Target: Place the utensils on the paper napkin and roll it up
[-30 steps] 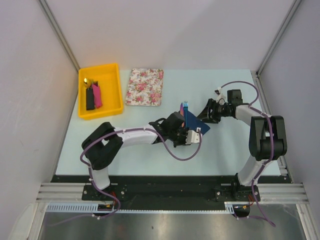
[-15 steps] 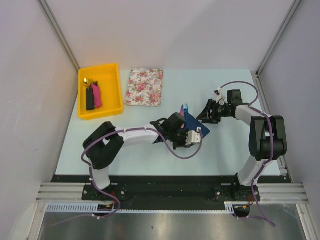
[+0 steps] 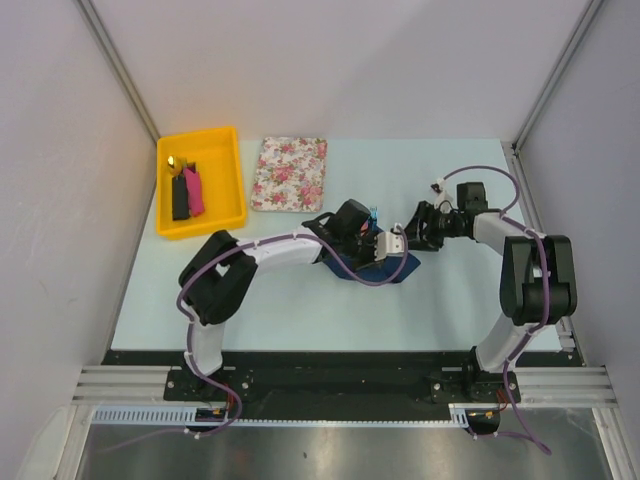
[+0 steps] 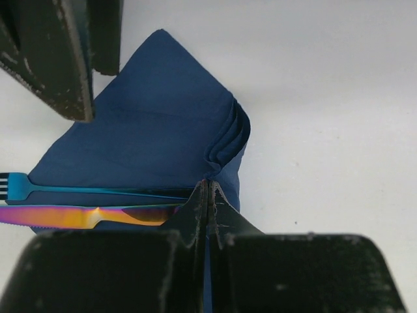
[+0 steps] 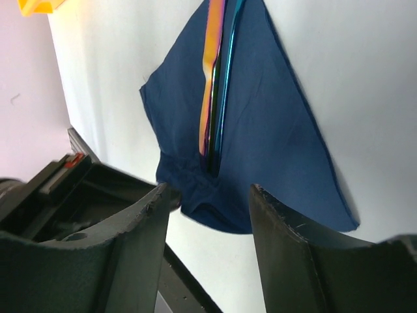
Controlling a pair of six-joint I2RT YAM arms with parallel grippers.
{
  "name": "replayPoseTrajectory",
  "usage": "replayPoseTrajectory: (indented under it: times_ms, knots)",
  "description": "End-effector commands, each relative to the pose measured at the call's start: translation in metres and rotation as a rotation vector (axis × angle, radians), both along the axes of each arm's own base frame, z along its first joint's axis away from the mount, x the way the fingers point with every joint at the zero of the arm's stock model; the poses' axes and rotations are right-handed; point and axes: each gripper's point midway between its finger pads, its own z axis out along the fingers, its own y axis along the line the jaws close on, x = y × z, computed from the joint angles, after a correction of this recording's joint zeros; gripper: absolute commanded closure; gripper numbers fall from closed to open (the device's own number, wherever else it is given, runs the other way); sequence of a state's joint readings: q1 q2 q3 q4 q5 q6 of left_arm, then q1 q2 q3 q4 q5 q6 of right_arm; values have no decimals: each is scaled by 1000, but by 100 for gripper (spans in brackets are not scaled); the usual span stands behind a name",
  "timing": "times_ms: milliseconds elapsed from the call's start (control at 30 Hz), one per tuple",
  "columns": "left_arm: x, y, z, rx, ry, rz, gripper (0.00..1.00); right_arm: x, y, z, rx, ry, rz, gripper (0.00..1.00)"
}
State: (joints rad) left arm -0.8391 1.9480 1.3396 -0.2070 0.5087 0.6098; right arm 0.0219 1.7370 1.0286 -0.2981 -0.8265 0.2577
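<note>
The dark navy paper napkin [image 4: 150, 124] lies rumpled on the table, also seen in the top view [image 3: 385, 272] and the right wrist view [image 5: 260, 137]. On it lie side by side the blue-handled utensil [image 4: 98, 191] and the tan-orange one [image 4: 71, 215]; both also show in the right wrist view, blue [image 5: 226, 85] and orange [image 5: 210, 85]. My left gripper [image 4: 207, 190] is shut on a bunched edge of the napkin next to the utensil ends. My right gripper [image 5: 208, 208] is open just above the napkin's near corner, holding nothing; in the top view it [image 3: 412, 228] is right of the left gripper [image 3: 395, 248].
A pink-and-white floral mat [image 3: 289, 173] lies at the back of the table. A yellow bin [image 3: 222, 140] at the back left holds a black and a pink block. Grey walls stand on both sides.
My left gripper has swung away from me, carrying the napkin edge with it; the napkin and utensils now lie lower and flatter. The right gripper has stayed nearly still.
</note>
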Motion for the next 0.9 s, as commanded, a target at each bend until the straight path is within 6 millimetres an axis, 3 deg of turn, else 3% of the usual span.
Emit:
replayPoseTrajectory:
  times_ms: [0, 300, 567, 700, 867]
  knots:
    - [17, -7, 8, -29, -9, 2, 99, -16, 5, 17, 49, -2, 15, 45]
    - [37, -12, 1, -32, -23, 38, 98, -54, 25, 0, 115, 145, 51, 56]
    - [52, -10, -6, -25, -30, 73, 97, -60, 34, -6, 119, 172, 63, 64]
    - [56, -11, -8, -26, -35, 76, 97, -62, 40, -13, 111, 186, 79, 79]
    - [57, -13, -9, -26, -31, 79, 97, -57, 47, -29, 80, 200, 79, 83]
